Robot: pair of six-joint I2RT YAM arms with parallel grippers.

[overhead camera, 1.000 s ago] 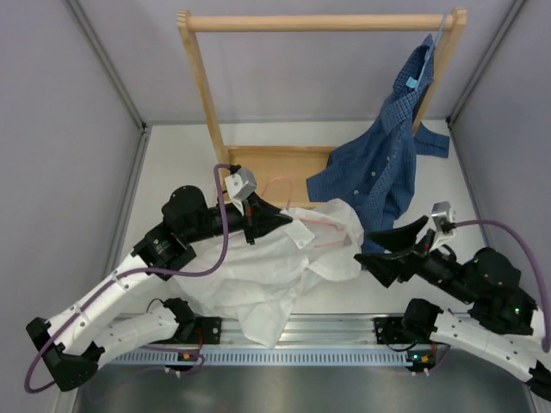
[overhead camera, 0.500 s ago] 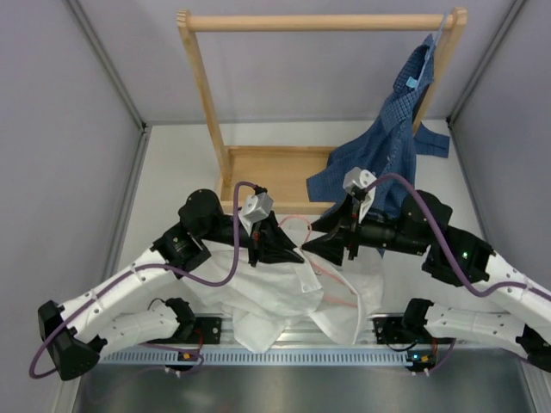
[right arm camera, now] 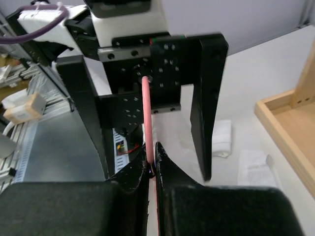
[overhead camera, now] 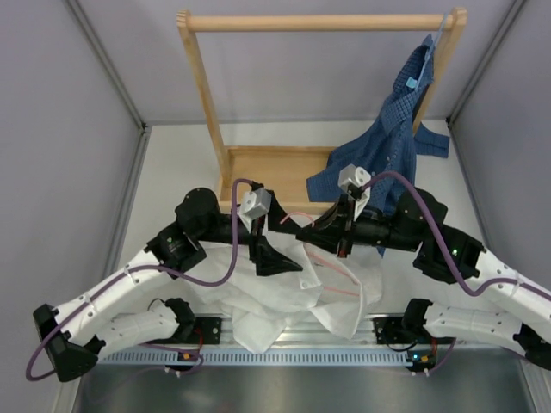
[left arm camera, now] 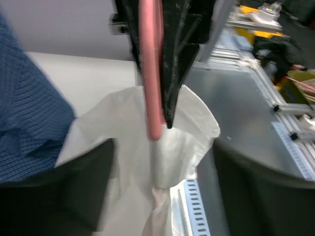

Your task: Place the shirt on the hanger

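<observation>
1. Right gripper (right arm camera: 152,160): jaws clamped on the pink hanger (right arm camera: 146,118) wire at frame centre.
2. Left gripper (overhead camera: 288,260): jaws apart, straddling the same wire.
3. White shirt (overhead camera: 284,297): hangs from the pink hanger at lower centre, beneath both grippers.

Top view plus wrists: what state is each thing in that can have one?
left hand: open, fingers either side of the hanger.
right hand: shut on the hanger.
hanger: held partly inside the shirt.
shirt: hanging, partly on the hanger.
blue shirt: hanging from the rack.
</observation>
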